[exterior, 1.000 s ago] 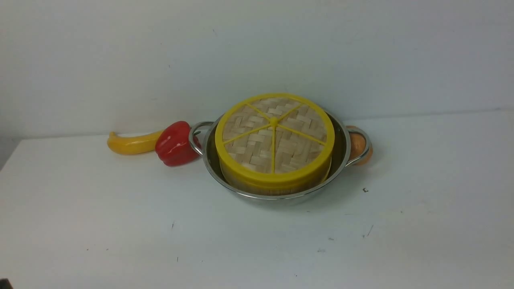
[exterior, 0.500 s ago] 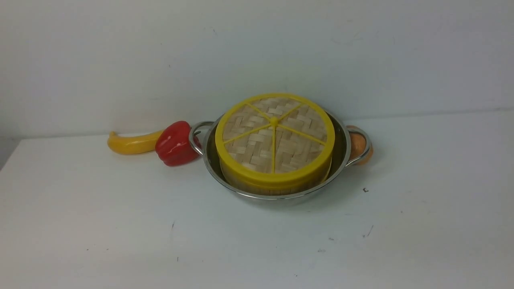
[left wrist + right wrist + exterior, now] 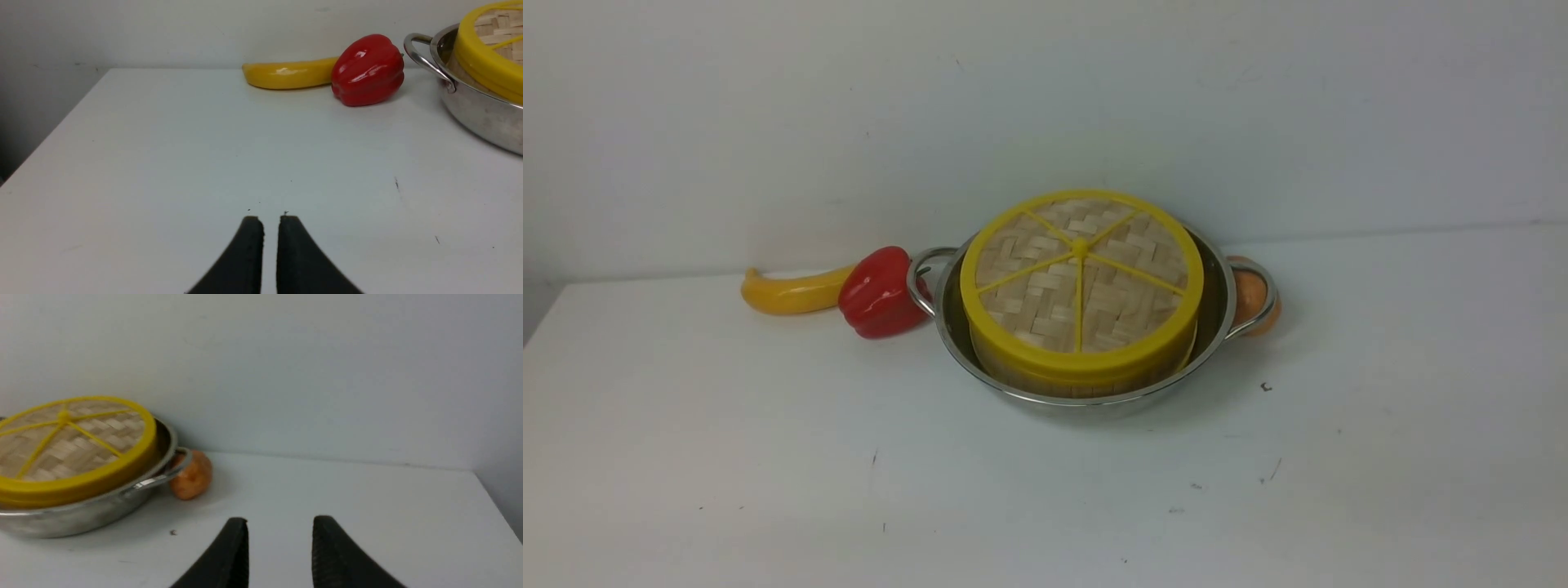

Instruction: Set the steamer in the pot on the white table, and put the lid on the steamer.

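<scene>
The shiny pot (image 3: 1217, 327) stands on the white table (image 3: 768, 457) near the back wall. Inside it sits the steamer (image 3: 1045, 384), of which only a strip of bamboo wall shows. The woven lid (image 3: 1081, 278) with yellow spokes lies on top of the steamer, tilted slightly. Neither gripper shows in the front view. In the left wrist view, my left gripper (image 3: 271, 218) hovers low over bare table, well short of the pot (image 3: 478, 110), jaws a narrow slit apart and empty. My right gripper (image 3: 281, 520) stands open and empty, off to the side of the pot (image 3: 81, 516).
A red pepper (image 3: 878, 292) touches the pot's left handle, with a yellow banana-shaped toy (image 3: 788, 292) beyond it. An orange round toy (image 3: 1251, 302) sits behind the right handle. The wall runs close behind. The table's side edges show in both wrist views.
A dark sliver at the bottom-left corner of the front view has gone out of sight. The pot, steamer and lid have not moved.
</scene>
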`<action>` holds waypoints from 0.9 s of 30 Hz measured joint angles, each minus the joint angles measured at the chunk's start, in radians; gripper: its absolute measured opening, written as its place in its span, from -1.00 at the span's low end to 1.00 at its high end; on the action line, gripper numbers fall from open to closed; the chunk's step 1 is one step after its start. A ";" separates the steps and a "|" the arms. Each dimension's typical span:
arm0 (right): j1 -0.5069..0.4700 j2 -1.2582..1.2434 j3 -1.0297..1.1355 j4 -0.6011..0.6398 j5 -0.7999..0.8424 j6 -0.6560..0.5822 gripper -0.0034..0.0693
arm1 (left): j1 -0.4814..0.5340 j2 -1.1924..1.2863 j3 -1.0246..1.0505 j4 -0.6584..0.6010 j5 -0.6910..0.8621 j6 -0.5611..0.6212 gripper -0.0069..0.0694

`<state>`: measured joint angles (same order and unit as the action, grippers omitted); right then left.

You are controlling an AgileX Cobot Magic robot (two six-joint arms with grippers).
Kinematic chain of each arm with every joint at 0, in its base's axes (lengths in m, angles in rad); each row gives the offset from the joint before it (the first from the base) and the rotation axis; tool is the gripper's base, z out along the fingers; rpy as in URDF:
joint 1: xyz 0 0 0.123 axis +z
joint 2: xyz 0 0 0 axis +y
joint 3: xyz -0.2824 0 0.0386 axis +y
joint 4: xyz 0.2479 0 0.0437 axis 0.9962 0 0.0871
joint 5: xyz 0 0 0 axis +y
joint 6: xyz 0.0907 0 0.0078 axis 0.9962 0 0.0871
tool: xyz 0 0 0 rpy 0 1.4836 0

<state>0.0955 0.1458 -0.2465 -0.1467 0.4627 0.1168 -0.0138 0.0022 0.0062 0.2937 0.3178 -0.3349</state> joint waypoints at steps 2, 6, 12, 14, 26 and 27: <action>-0.034 -0.035 0.106 0.000 -0.084 0.000 -0.24 | 0.000 0.000 0.000 0.000 0.000 0.000 -0.67; -0.057 -0.129 0.247 0.000 -0.194 0.001 -0.24 | 0.000 0.000 0.000 0.000 0.000 0.000 -0.63; -0.057 -0.144 0.254 -0.010 -0.146 0.007 -0.24 | 0.000 0.000 0.000 0.000 0.002 0.000 -0.63; -0.057 -0.144 0.255 -0.009 -0.139 0.015 -0.24 | 0.000 0.000 0.000 0.000 0.002 0.000 -0.63; -0.057 -0.144 0.255 0.023 -0.137 0.019 -0.24 | 0.000 0.000 0.000 0.000 0.002 0.000 -0.58; -0.057 -0.144 0.255 0.023 -0.136 0.019 -0.24 | 0.000 0.000 0.000 0.000 0.002 0.000 -0.57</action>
<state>0.0390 0.0015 0.0090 -0.1238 0.3266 0.1360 -0.0138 0.0019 0.0062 0.2937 0.3202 -0.3349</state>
